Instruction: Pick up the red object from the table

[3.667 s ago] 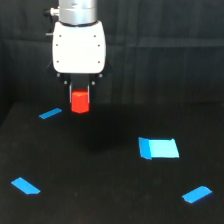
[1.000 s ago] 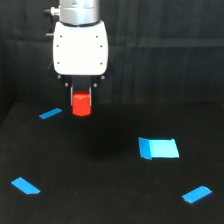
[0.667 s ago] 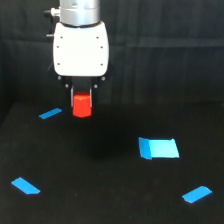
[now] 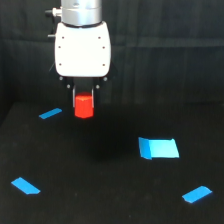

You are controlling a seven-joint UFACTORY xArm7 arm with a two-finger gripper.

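The red block [image 4: 84, 106] hangs upright between your fingers [image 4: 75, 96], directly beneath the white gripper [image 4: 83, 102], its long axis vertical. The fingers are clenched on its upper part. It appears clear of the tabletop [image 4: 100, 200], whose shadow patch lies below and towards the exterior view's right. The nearest blue strip [image 4: 50, 113] sits beside it, apart.

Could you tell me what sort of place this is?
Probably a lab test cell for robot grasping: a black table against a dark backdrop, blue tape marks on it, and one gripper holding a red block.
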